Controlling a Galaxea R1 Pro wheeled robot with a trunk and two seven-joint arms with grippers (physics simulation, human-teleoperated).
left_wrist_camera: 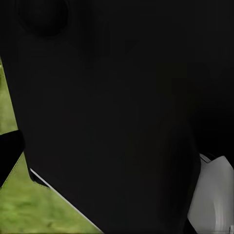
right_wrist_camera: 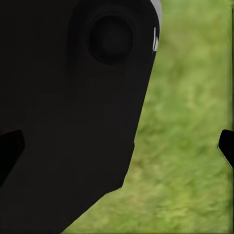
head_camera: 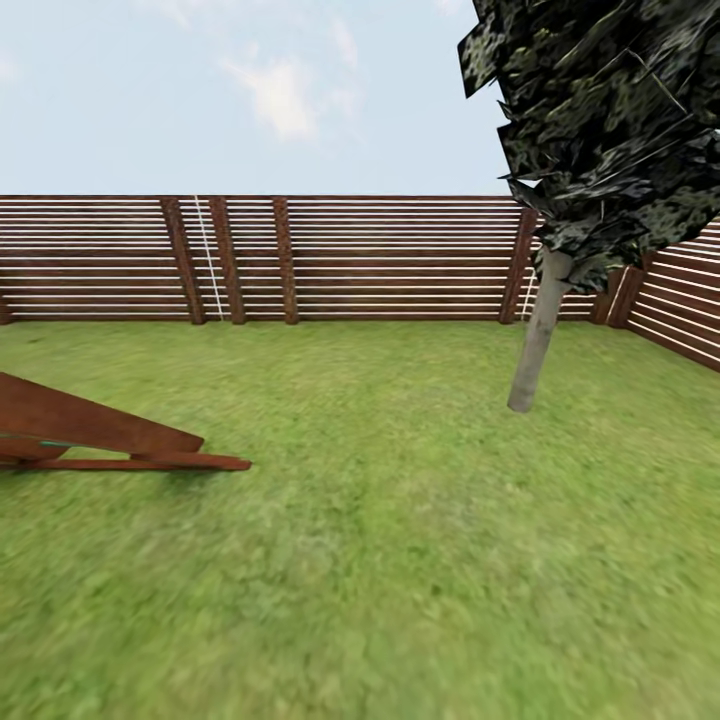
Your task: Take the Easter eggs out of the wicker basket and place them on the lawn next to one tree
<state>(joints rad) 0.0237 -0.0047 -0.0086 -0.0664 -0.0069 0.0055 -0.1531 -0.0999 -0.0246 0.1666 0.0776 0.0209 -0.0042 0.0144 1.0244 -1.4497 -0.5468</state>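
The Easter eggs and the wicker basket are out of view. The lawn (head_camera: 400, 560) spreads ahead to the garden's slatted wooden fence (head_camera: 400, 255). At the right stands a tree with a pale, leaning trunk (head_camera: 535, 345) and dark, near-black foliage (head_camera: 610, 120). In the right wrist view my right gripper (right_wrist_camera: 117, 146) is open, a dark fingertip (right_wrist_camera: 9, 148) at each side edge, with grass and a black robot part behind. In the left wrist view one fingertip (left_wrist_camera: 9, 148) of my left gripper (left_wrist_camera: 117, 146) sits at the picture's edge against a black robot part; nothing is held.
A brown wooden wedge-shaped structure (head_camera: 110, 430) lies on the grass at the left. The fence turns a corner at the far right (head_camera: 680, 310). Open grass runs between the structure and the trunk.
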